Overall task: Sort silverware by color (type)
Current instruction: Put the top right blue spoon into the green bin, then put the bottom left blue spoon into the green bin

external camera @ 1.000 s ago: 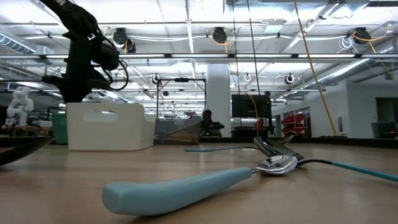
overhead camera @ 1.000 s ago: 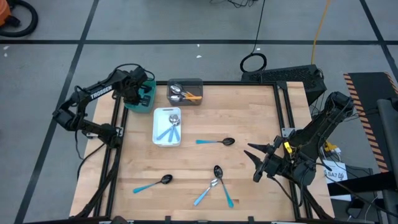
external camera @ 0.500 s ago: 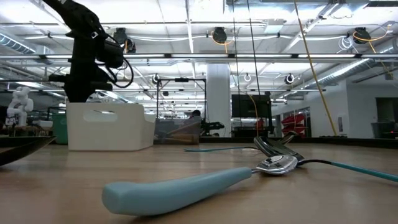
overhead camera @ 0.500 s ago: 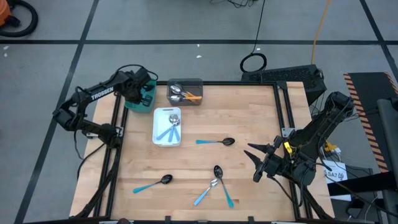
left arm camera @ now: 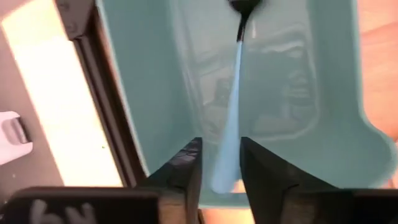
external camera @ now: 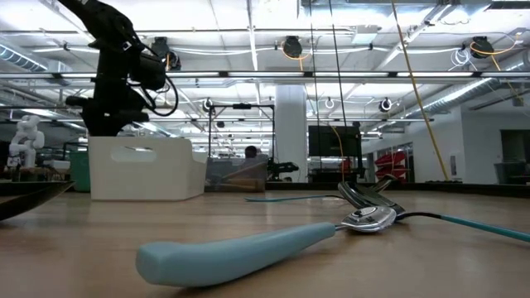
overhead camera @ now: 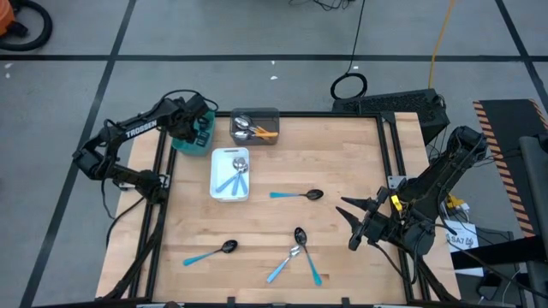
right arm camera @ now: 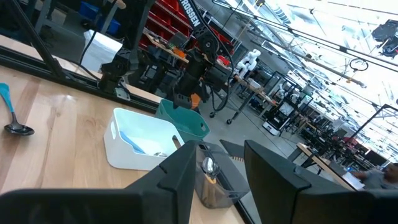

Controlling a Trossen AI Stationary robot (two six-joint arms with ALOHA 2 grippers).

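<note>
Left claw [left arm camera: 217, 168] poised over the teal tray [overhead camera: 202, 137] at the far left corner of the surface [overhead camera: 342, 171]; fingers [left arm camera: 186, 168] apart, flanking the light-blue handle of a black-bowled spoon [left arm camera: 233, 112] that points down into the tray, apparently being let go there to join its kind; grip or contact impossible to confirm. Right claw [overhead camera: 353, 224] parked at the right edge, fingers spread, empty, waiting. White tray [overhead camera: 229, 175] holding light-blue spoons with silver bowls; grey tray [overhead camera: 255, 126] holding orange-handled ones. Left to sort on the wood: 1 black-bowled spoon mid-surface [overhead camera: 295, 195], 1 near the front left [overhead camera: 208, 252], a crossed cluster of 2 pieces, 1 seemingly a fork [overhead camera: 295, 254].
</note>
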